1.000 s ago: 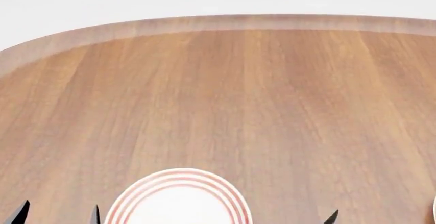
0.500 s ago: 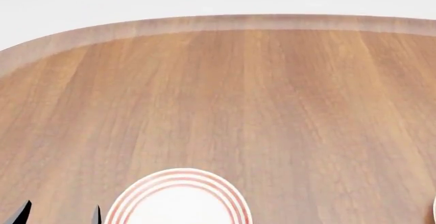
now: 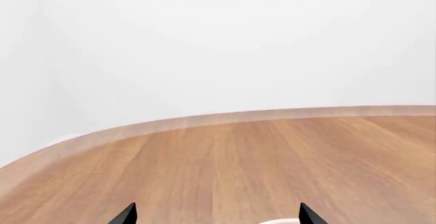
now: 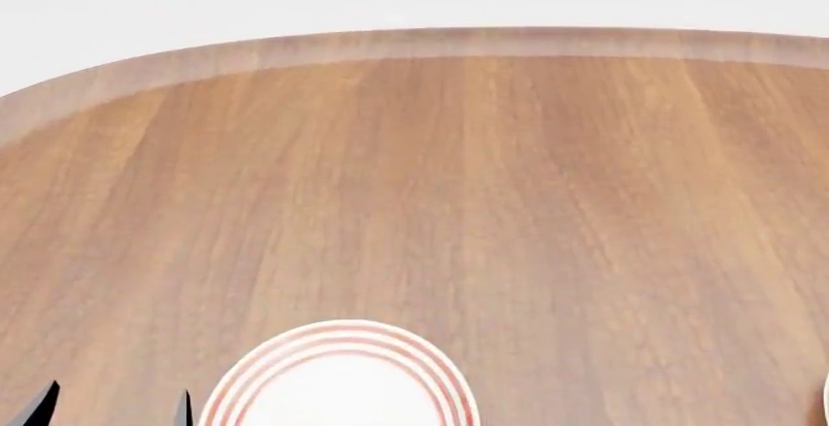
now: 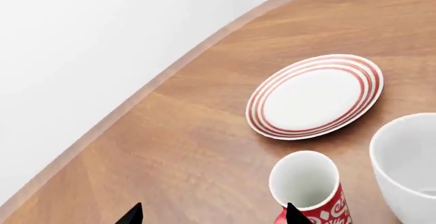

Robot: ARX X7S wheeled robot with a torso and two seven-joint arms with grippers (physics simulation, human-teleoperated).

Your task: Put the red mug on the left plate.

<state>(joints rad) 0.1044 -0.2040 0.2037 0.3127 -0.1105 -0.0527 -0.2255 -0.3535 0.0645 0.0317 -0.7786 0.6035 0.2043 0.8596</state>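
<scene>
1. Two grippers, both empty.
   - Left gripper (image 4: 111,409): only its two dark fingertips (image 4: 39,402) show at the near edge of the head view. They stand well apart, to the left of the left plate. The left wrist view (image 3: 216,218) shows the same wide spread with nothing between the tips.
   - Right gripper (image 5: 212,216): its jaws are likewise spread wide and hold nothing. One fingertip (image 5: 291,214) overlaps the side of the red mug in the right wrist view; contact cannot be told.
2. Red mug (image 5: 308,188): red with a white swirl pattern and a white inside.
   - It stands upright on the table (image 5: 191,147), with its long axis vertical and its mouth facing up.
   - Which way the handle points cannot be told.
   - It is off any plate.
   - It shows only in the right wrist view.
3. Left plate (image 4: 340,387): white with thin red rings. It lies flat at the near edge of the head view, cut off by the frame, and is bare.
4. Ringed plate (image 5: 315,96) in the right wrist view: it lies flat and bare, near the red mug but apart from it. Which of the two plates it is cannot be told.
5. Second plate (image 4: 825,399): a mere sliver at the right edge of the head view.
6. White mug (image 5: 407,170): larger and plain, just beside the red mug, and partly cut off.
7. Table: wood grain with a rounded far edge, against a white wall (image 3: 218,40).
</scene>
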